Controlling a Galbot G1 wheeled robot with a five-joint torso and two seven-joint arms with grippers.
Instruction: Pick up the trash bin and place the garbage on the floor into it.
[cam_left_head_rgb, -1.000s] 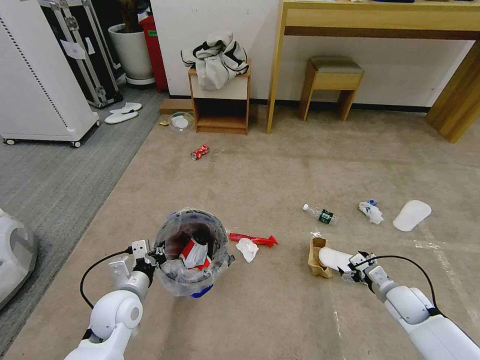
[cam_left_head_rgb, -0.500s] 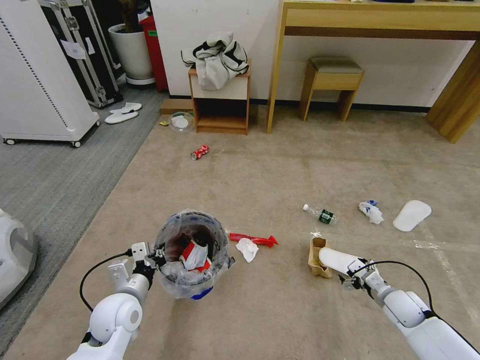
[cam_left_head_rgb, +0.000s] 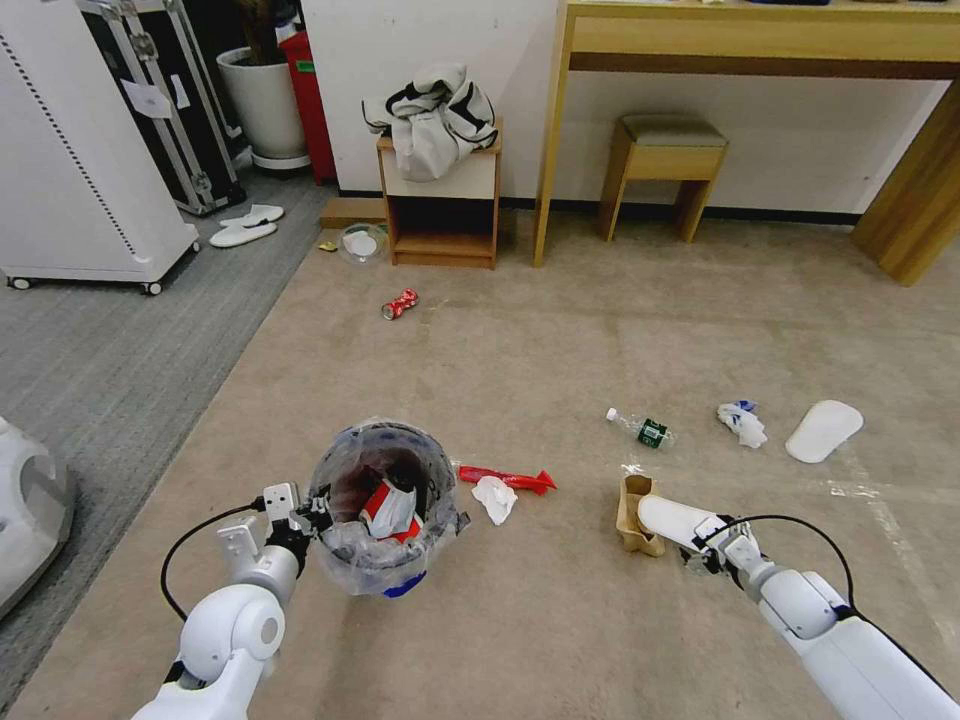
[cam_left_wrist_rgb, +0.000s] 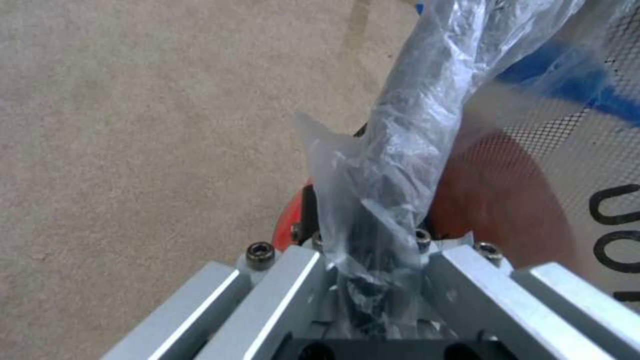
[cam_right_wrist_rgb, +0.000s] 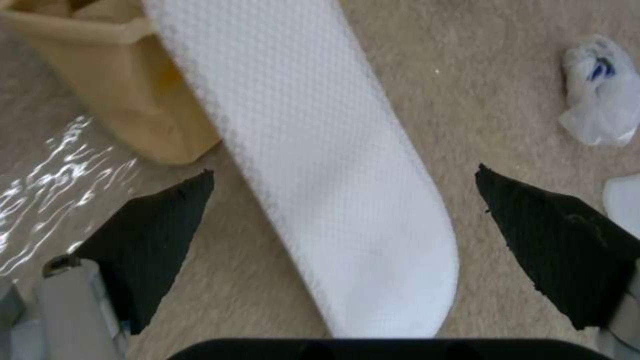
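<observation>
The trash bin (cam_left_head_rgb: 404, 584), blue and red with a clear bag liner, stands on the beige floor (cam_left_head_rgb: 560, 340) holding a red wrapper and tissue. My left gripper (cam_left_head_rgb: 306, 516) is shut on its bag-covered rim (cam_left_wrist_rgb: 400, 165). My right gripper (cam_left_head_rgb: 706, 552) is open, its black fingers (cam_right_wrist_rgb: 160, 225) either side of a flat white slipper (cam_right_wrist_rgb: 320, 165) without touching it. That slipper (cam_left_head_rgb: 668, 517) leans on a brown carton (cam_left_head_rgb: 630, 520). Other garbage: a red wrapper (cam_left_head_rgb: 508, 478), a white tissue (cam_left_head_rgb: 495, 498), a bottle (cam_left_head_rgb: 645, 430), a blue-marked tissue (cam_left_head_rgb: 742, 424), another slipper (cam_left_head_rgb: 823, 430), a crushed can (cam_left_head_rgb: 399, 303).
A small wooden side table (cam_left_head_rgb: 440, 210) with a grey-white jacket, a stool (cam_left_head_rgb: 665, 160) and a long desk (cam_left_head_rgb: 750, 40) line the far wall. Grey ribbed carpet (cam_left_head_rgb: 100, 350) and a white cabinet (cam_left_head_rgb: 70, 170) lie to the left. Open carpet spreads between bin and slipper.
My right gripper has moved down, closer to the slipper. The left gripper and the bin have not moved.
</observation>
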